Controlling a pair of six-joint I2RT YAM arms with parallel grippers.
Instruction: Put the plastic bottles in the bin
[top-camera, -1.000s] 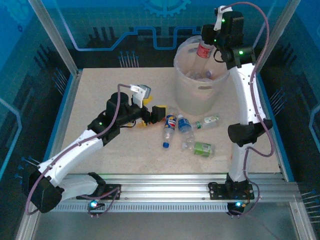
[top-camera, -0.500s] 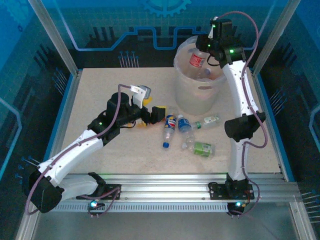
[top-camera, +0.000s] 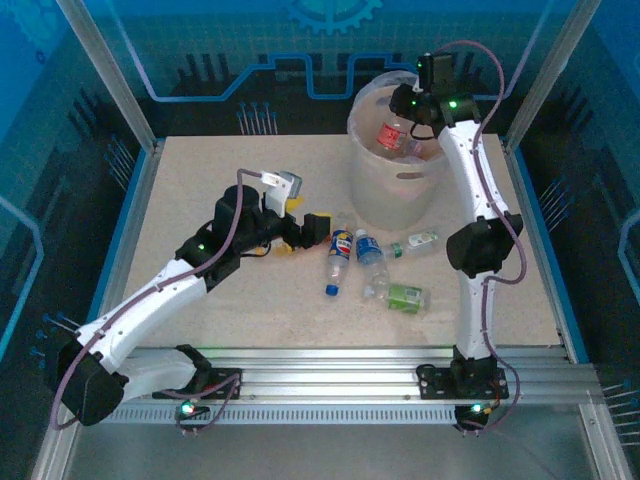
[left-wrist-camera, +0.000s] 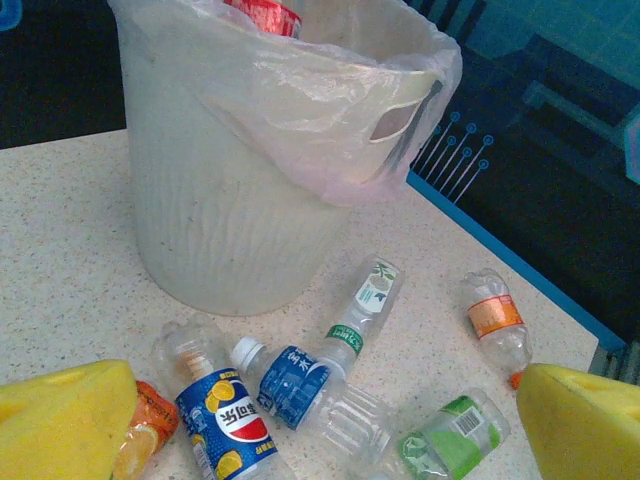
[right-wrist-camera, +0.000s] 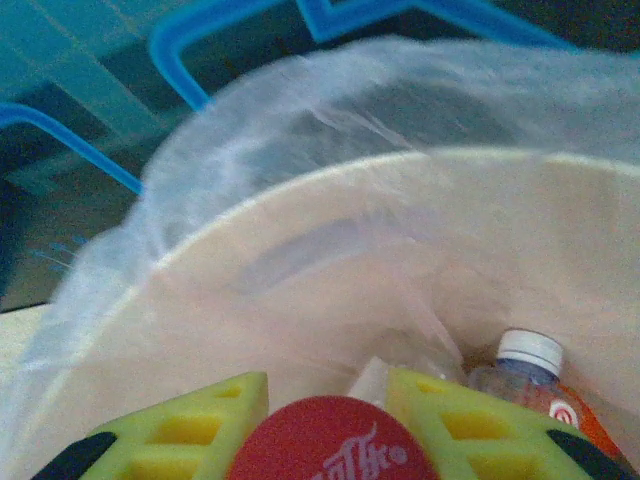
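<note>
- Bin (top-camera: 395, 195): at approx 1 o'clock on table (top-camera: 280, 325). Clear liner (left-wrist-camera: 330, 110) is draped over the rim.
- R gripper (top-camera: 405, 105): above bin mouth, near its 12–1 o'clock rim. On wrist cam, the yellow-green fingers (right-wrist-camera: 200, 425) are clamped either side of a red-label bottle (right-wrist-camera: 330, 445) w/ white script. In top view that bottle sits inside the bin opening.
- White-cap bottle (right-wrist-camera: 530, 365), orange-red label: lies in the bin, at 2–3 o'clock of the R fingers on wrist cam.
- L gripper (left-wrist-camera: 325, 375): high over table, approx 8 o'clock of bin in top view. Jaws are wide apart, w/ yellow pads (left-wrist-camera: 60, 420) at both lower corners of wrist cam and nothing pinched.
- Orange bottle (left-wrist-camera: 148, 425): on table, partly behind the pad at 8 o'clock of L wrist cam; not touching.
- Loose bottles lie on their sides at 6 o'clock of bin:
  - Pepsi bottle (top-camera: 340, 245), blue cap toward 6 o'clock.
  - Blue-label bottle (top-camera: 368, 248), just beside Pepsi at its 3 o'clock.
  - White-green-label bottle (top-camera: 420, 241), at 3 o'clock of the blue-label one.
  - Green-label bottle (top-camera: 405, 296), at 5 o'clock of that group.
- Orange-label bottle (left-wrist-camera: 495, 318): apart from the rest, at 3 o'clock on L wrist cam, near table edge.
</note>
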